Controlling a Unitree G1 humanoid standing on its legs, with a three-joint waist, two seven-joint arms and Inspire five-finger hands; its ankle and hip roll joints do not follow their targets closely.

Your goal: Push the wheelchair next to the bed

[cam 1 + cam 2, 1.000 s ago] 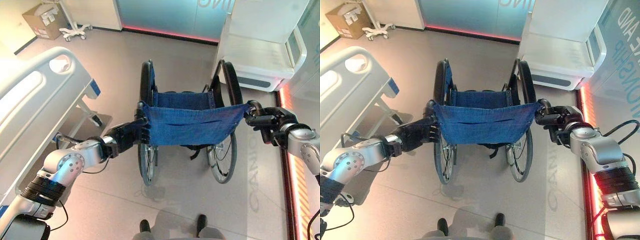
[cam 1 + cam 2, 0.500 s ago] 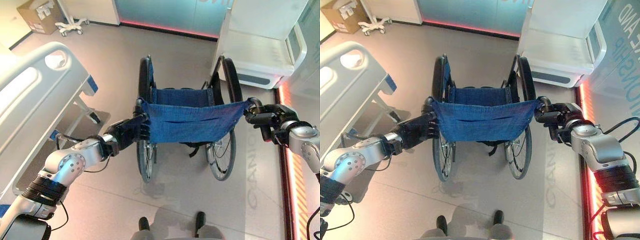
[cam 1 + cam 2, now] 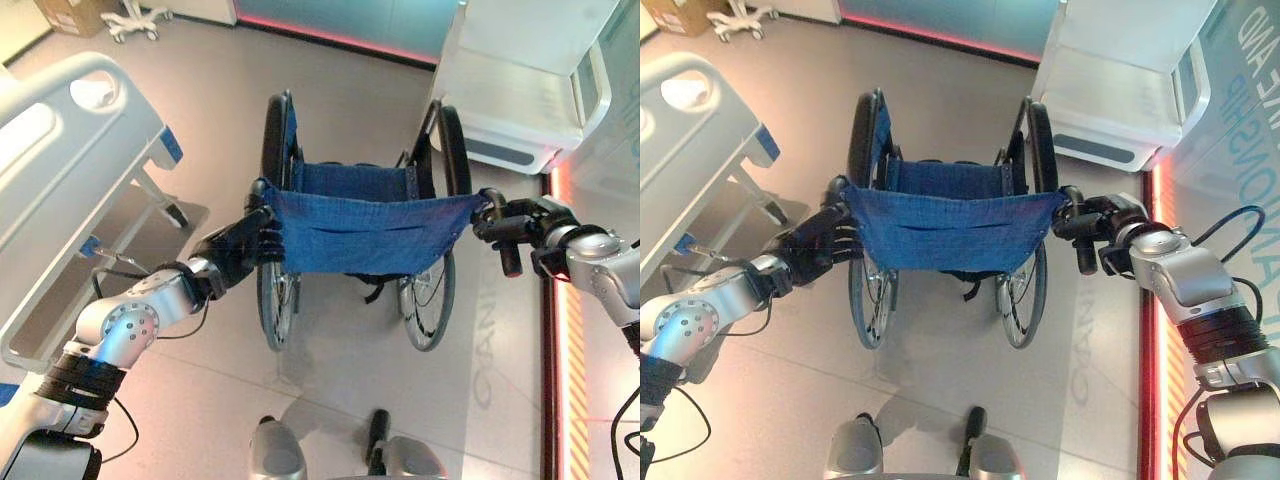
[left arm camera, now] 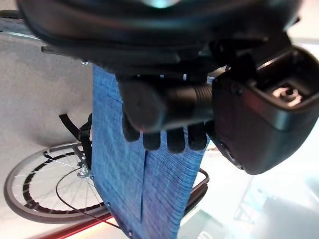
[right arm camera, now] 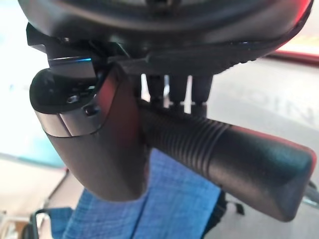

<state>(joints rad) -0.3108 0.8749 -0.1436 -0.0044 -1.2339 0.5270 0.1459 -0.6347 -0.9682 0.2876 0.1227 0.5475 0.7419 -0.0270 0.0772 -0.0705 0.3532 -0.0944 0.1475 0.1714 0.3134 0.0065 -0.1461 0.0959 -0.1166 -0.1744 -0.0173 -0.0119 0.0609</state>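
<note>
The wheelchair (image 3: 360, 230) is standing right of the bed (image 3: 60, 170), near but apart, pointing along it. The left hand (image 3: 240, 250) and right hand (image 3: 520, 225) are each curling round a push handle, the left hand nearer the bed.

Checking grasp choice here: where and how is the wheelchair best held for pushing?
By its two rear push handles, from behind the blue backrest. They stick back toward the robot on either side; the left hand and right hand are each curled round one.
</note>
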